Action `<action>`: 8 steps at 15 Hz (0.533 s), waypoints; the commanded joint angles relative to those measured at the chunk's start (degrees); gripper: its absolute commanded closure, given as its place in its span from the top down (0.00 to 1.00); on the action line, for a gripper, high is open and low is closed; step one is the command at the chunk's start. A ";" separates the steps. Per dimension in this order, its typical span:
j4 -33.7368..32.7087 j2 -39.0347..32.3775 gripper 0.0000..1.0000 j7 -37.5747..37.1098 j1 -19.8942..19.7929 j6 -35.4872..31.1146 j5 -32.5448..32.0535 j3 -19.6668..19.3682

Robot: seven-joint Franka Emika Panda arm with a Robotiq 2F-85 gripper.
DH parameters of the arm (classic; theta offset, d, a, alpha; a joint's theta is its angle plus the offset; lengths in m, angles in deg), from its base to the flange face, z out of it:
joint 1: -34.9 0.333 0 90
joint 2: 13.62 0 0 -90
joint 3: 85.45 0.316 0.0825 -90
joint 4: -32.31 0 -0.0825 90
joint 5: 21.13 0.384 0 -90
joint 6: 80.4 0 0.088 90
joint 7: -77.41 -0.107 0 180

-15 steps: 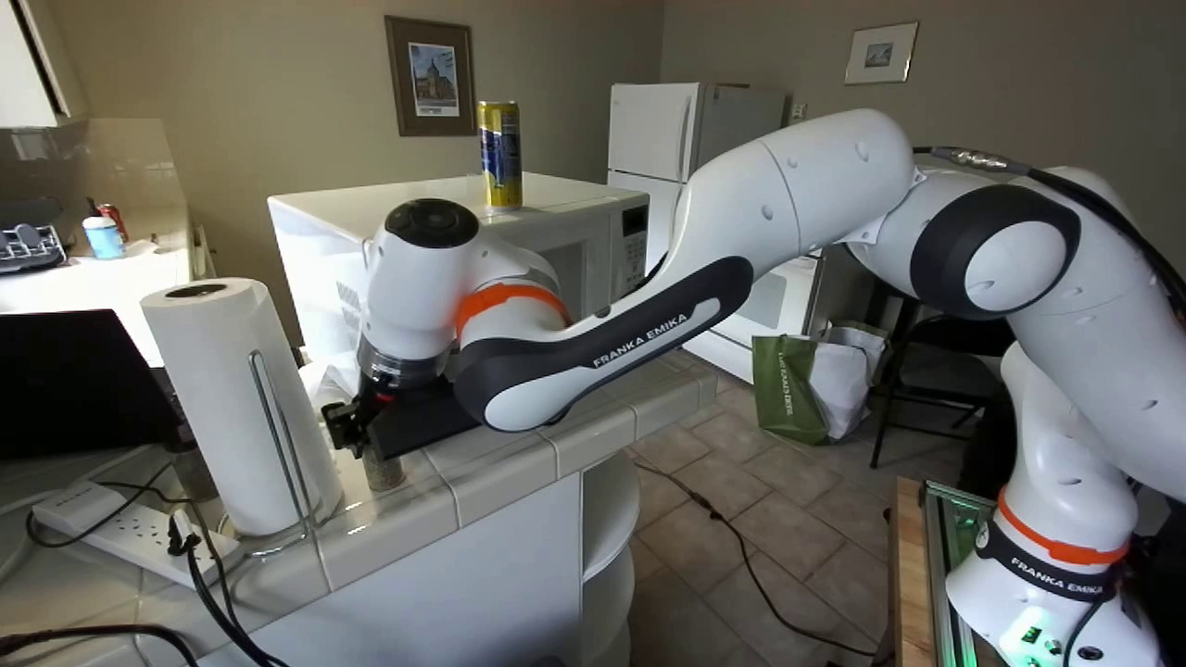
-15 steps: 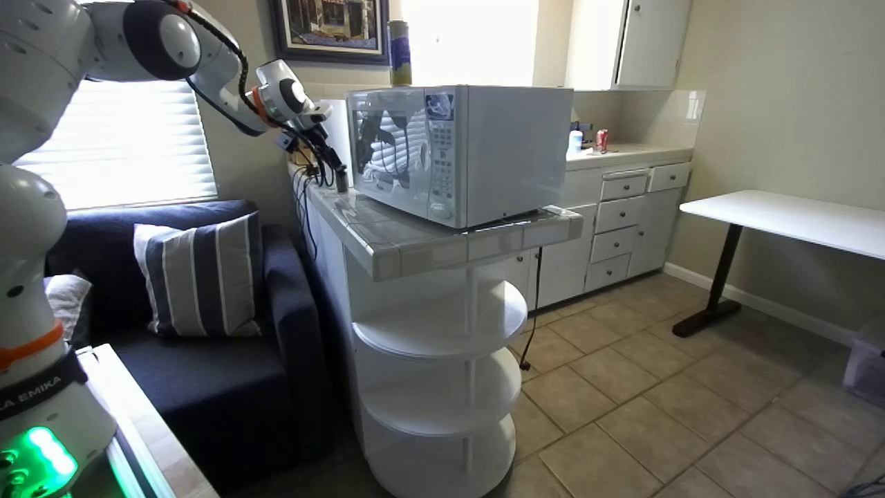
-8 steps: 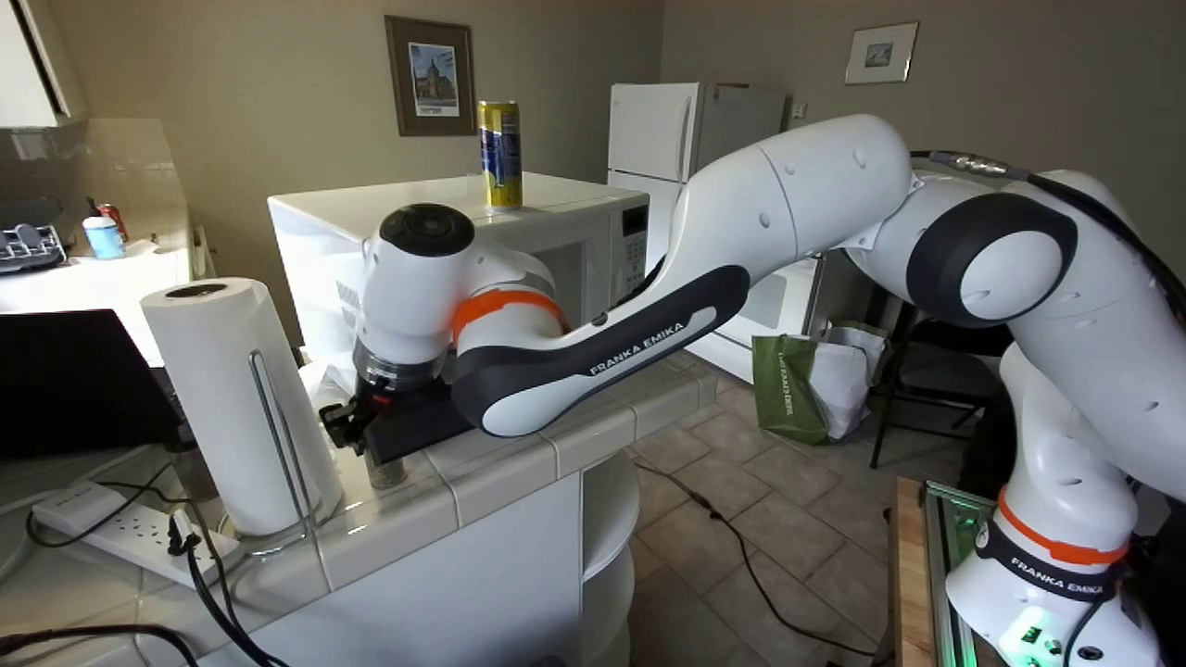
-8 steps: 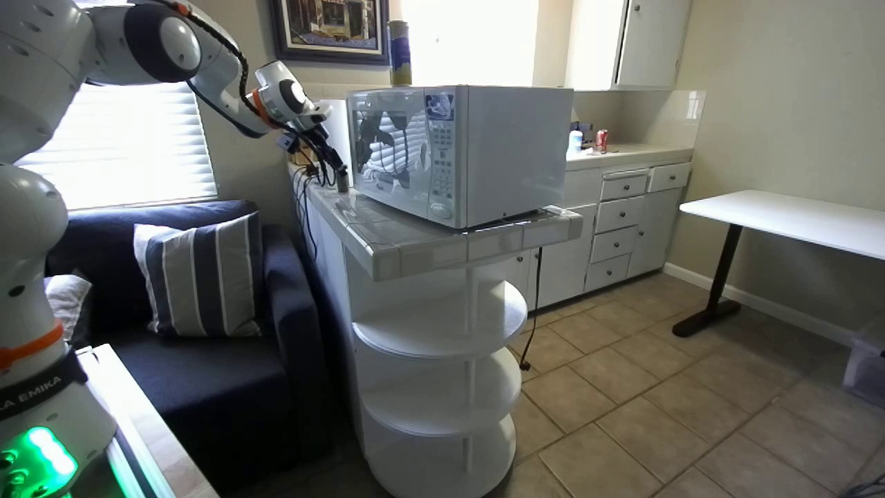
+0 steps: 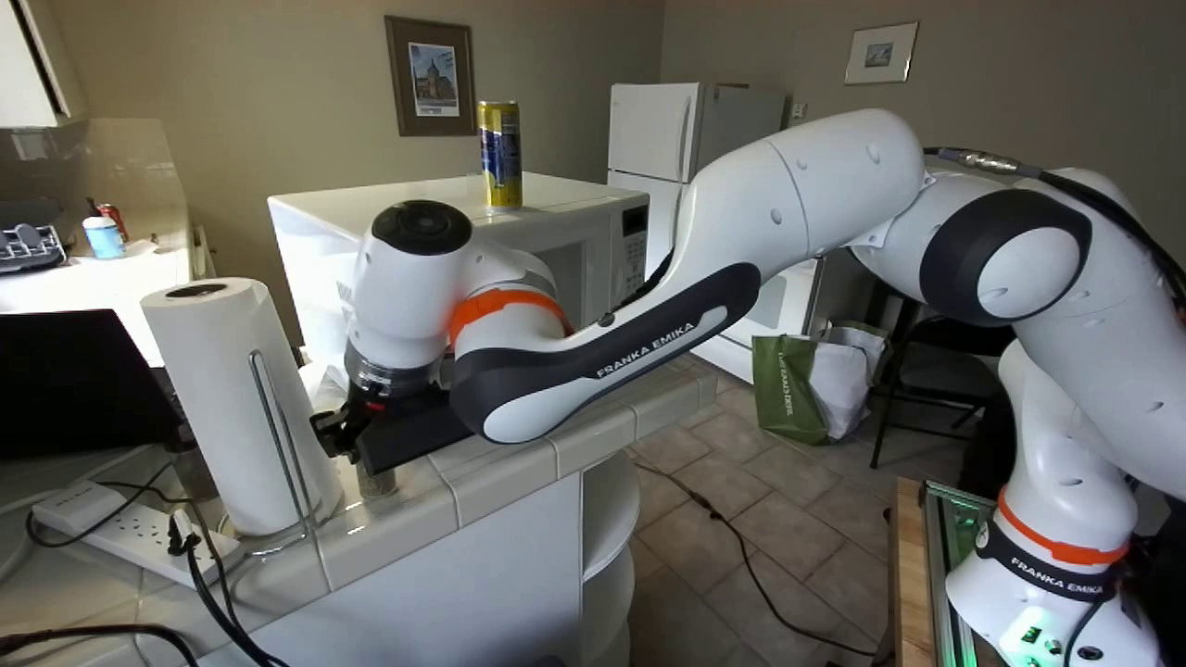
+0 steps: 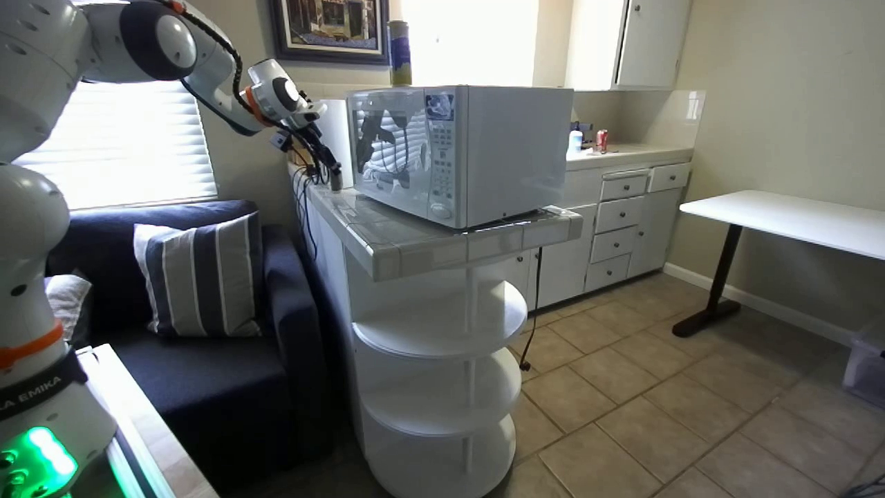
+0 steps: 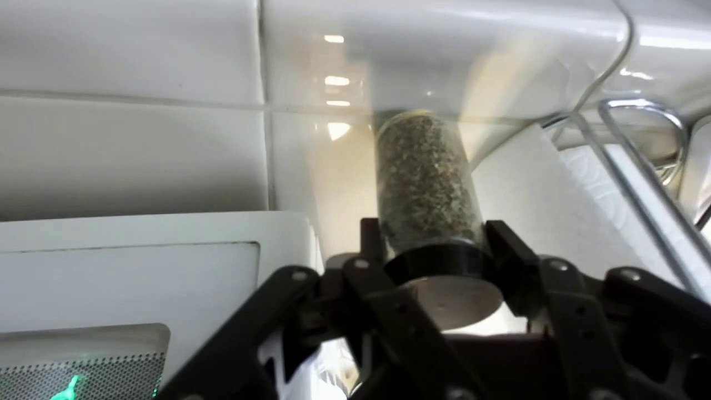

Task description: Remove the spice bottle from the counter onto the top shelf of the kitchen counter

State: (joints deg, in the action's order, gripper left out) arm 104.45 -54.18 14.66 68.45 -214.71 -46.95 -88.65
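The spice bottle [image 7: 426, 178] has speckled contents, a black collar and a flat greyish cap. My gripper [image 7: 434, 236] has one finger on each side of it, just below the cap, and is shut on it. The bottle looks slightly tilted; I cannot tell whether its base touches the counter [image 6: 387, 228]. In both exterior views the bottle [image 5: 376, 484] [image 6: 337, 182] shows only its lower part below the gripper, near the counter's long edge. The top shelf [image 6: 435, 333] is the uppermost rounded white shelf at the counter's end, below the tiled top.
The white microwave [image 6: 515, 152] stands on the counter beside the gripper, with a yellow-and-blue can [image 5: 500, 153] on top. A paper towel roll [image 5: 232, 398] on a wire holder stands close to the bottle. A power strip [image 5: 130, 533] with cables lies beyond it.
The gripper and the spice bottle have shifted together slightly toward the paper towel roll. The gripper stays on the bottle; the other things have not moved.
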 commanded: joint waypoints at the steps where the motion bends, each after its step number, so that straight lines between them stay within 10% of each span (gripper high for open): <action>1: 7.84 7.08 0.24 -2.60 1.74 3.12 0.13 0.35; 8: 26.75 22.28 0.24 -5.84 2.21 3.81 -2.48 1.94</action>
State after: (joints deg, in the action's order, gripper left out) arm 120.31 -40.31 11.03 71.34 -210.66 -47.03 -88.27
